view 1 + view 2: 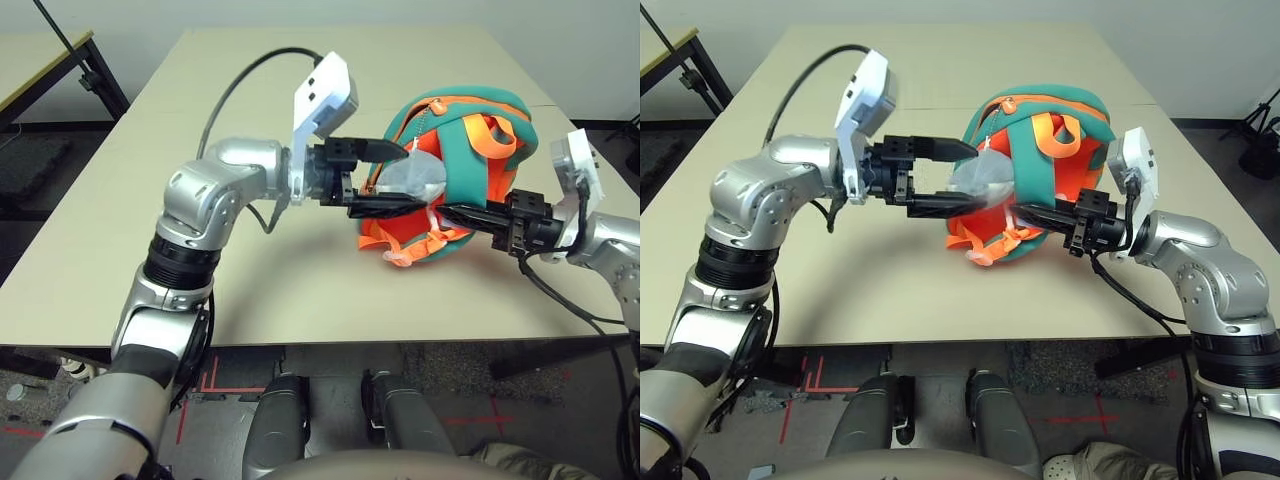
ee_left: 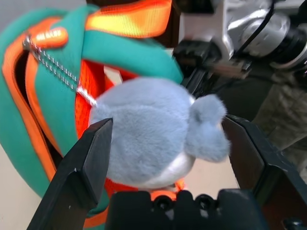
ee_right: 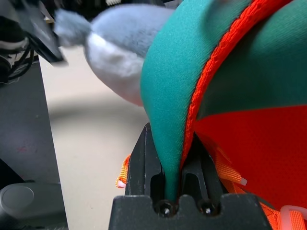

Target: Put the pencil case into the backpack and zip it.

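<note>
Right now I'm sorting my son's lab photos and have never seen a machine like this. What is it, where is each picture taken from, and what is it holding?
It is a humanoid robot with two silver arms, standing at a beige table. Two pictures come from cameras in its head, looking down; two come from cameras on its wrists. On the table lies a teal and orange backpack with a grey plush toy attached. The right gripper is pinched shut on the backpack's fabric edge. The left gripper is open, its fingers either side of the plush toy, not squeezing it.

A large beige table [image 1: 150, 230] fills the middle of the frame. At upper left, a second table [image 1: 35, 65] with black legs stands by a pale wall [image 1: 560, 45]. Red tape marks [image 1: 205, 385] cross the grey floor at bottom.
</note>
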### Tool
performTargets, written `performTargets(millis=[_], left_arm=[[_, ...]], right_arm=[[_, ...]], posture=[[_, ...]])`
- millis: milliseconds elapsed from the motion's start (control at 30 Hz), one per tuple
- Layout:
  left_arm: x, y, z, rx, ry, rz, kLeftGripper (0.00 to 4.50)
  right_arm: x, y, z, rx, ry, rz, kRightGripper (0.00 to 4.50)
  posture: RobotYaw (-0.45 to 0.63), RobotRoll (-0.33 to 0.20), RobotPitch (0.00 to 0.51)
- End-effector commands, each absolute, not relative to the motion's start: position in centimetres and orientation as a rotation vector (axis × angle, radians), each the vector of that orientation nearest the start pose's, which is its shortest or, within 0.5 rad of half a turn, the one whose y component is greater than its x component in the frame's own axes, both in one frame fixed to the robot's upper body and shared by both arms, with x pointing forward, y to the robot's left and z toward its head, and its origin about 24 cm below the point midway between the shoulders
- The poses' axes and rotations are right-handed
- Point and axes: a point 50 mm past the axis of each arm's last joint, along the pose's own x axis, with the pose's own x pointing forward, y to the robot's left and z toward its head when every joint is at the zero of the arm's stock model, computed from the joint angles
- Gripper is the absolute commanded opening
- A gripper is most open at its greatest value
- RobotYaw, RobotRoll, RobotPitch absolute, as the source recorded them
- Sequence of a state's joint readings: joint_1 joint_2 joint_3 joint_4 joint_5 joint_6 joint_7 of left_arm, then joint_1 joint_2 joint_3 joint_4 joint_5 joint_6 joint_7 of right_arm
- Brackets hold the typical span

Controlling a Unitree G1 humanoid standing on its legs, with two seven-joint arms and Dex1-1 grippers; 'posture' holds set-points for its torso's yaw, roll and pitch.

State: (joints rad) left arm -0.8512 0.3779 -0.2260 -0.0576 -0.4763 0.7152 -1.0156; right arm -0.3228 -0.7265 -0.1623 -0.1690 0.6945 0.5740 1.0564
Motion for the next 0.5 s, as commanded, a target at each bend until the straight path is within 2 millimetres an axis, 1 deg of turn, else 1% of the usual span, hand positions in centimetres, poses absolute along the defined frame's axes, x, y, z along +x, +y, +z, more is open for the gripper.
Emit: performTargets(millis=[33, 133, 267, 300, 333, 500], left_arm=[[31.0, 5.9, 20.3, 0.235, 0.03, -1.398, 4.5], [31.6, 5.5, 19.8, 0.21, -0.005, -1.352, 4.5], [31.5, 5.0, 19.6, 0.178, -0.008, -1.371, 4.5], [31.5, 5.0, 19.7, 0.168, -0.013, -1.37, 4.14], [31.5, 4.9, 19.8, 0.158, -0.019, -1.37, 3.89], [31.6, 5.1, 20.5, 0.134, -0.045, -1.36, 1.97]], right_arm=[[26.2, -21.1, 17.8, -0.033, 0.063, 1.153, 0.04], [26.3, -21.0, 17.9, -0.034, 0.06, 1.156, 0.04], [26.4, -21.0, 17.9, -0.036, 0.058, 1.158, 0.04], [26.4, -21.0, 17.9, -0.037, 0.058, 1.158, 0.04], [26.4, -21.0, 17.9, -0.037, 0.058, 1.158, 0.04], [26.5, -20.9, 17.9, -0.038, 0.057, 1.158, 0.04]], posture=[[0.07, 0.0, 0.075], [0.07, 0.0, 0.07], [0.07, 0.0, 0.067], [0.07, 0.0, 0.067], [0.07, 0.0, 0.067], [0.08, 0.0, 0.067]])
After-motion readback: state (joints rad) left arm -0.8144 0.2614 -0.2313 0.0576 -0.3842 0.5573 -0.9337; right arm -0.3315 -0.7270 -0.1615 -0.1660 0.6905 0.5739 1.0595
